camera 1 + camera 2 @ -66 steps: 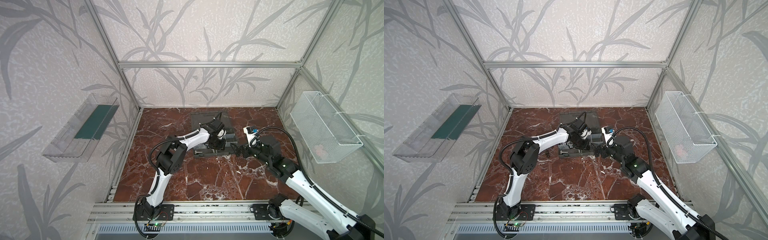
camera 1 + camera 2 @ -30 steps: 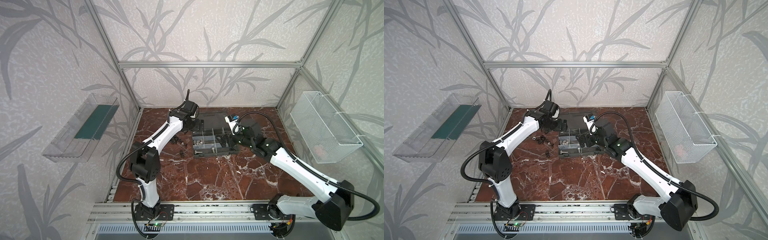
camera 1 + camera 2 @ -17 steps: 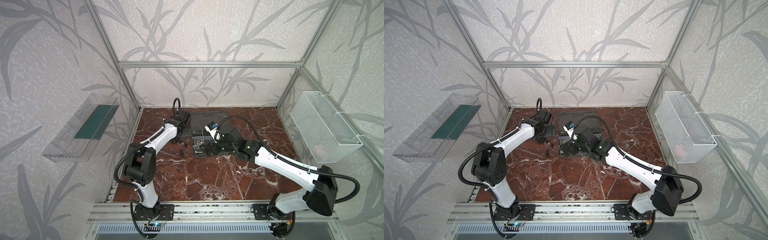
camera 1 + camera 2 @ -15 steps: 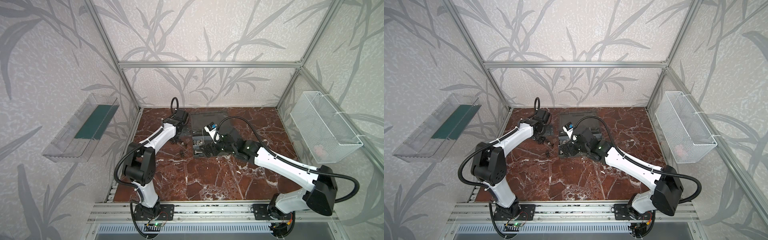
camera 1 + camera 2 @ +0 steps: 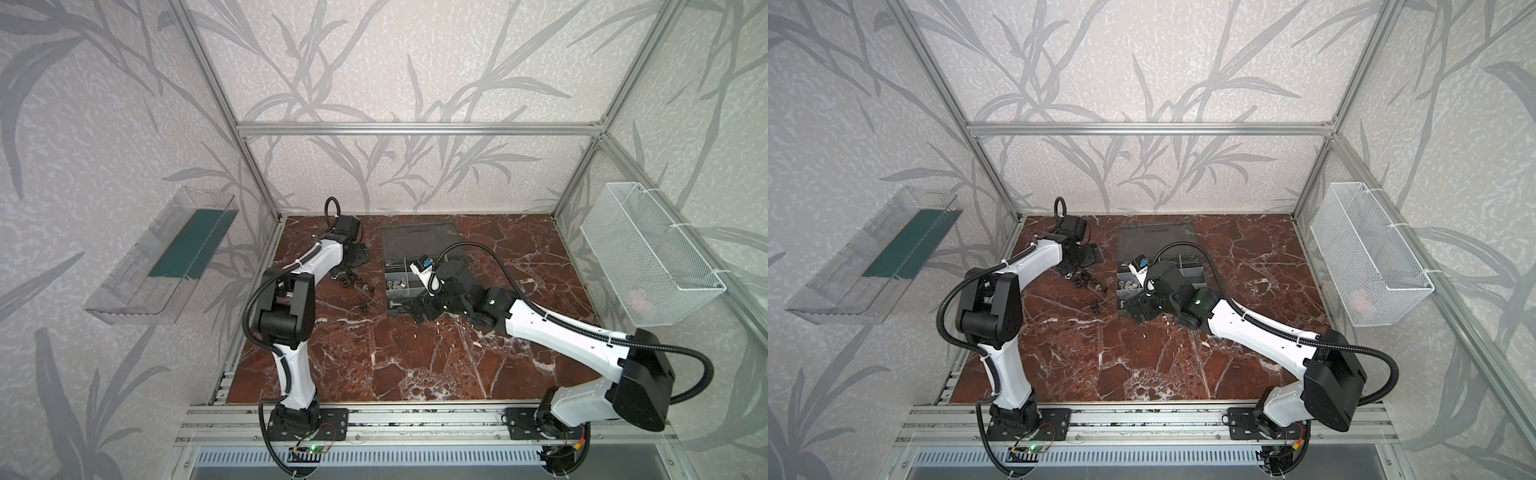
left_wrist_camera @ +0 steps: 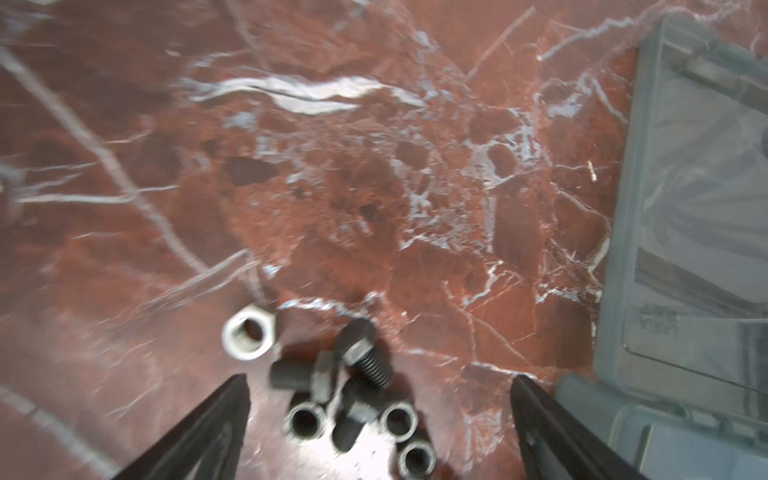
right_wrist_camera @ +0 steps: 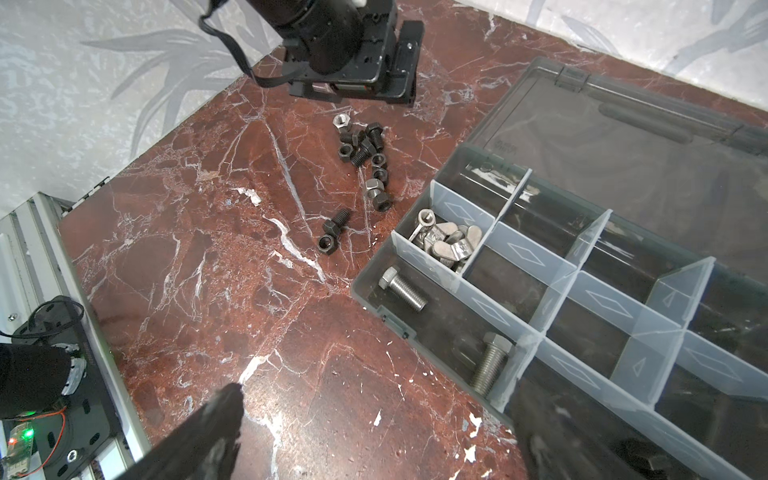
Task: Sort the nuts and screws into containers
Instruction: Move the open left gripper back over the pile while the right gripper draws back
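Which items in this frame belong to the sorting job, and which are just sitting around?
Part of the job:
loose screws and nuts on the table
organizer case, lid open
silver bolts already in a compartment

Just lying about:
clear wall tray
white wire basket

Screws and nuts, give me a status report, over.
Left gripper open, over loose screws and nuts on the marble. Right gripper open, empty, by the containers. Nothing in the way.

Blk screws (image 7: pixel 360 153) & nuts (image 7: pixel 325 242) heaped beside open containers (image 7: pixel 519 252); 2 silver screws inside.
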Controlling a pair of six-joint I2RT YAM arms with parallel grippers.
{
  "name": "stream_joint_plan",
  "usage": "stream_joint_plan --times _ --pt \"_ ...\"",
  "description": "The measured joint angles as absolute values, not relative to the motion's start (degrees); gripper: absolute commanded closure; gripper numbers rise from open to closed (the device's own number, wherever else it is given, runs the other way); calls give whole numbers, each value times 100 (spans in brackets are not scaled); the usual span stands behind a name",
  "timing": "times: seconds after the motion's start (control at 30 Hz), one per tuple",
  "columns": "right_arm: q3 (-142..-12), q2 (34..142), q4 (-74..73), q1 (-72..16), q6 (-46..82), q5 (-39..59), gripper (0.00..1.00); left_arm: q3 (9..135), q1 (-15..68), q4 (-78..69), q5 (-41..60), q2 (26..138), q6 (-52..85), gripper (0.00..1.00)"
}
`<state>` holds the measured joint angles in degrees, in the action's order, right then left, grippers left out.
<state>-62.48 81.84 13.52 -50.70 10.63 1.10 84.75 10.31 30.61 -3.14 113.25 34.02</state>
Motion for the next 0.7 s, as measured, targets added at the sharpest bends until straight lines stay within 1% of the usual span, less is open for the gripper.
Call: stream_joint_plan --times 0.1,0.4,0.7 --pt "-6246 8184 1354 -5070 1035 108 1 8532 1026 3009 -86 11513 3479 17" --pt "-5887 8058 1310 -5070 1092 150 1 8523 956 2818 281 11592 3579 30" --pt "-5784 7773 1304 -5070 1096 89 1 8578 934 2757 355 11712 3555 30"
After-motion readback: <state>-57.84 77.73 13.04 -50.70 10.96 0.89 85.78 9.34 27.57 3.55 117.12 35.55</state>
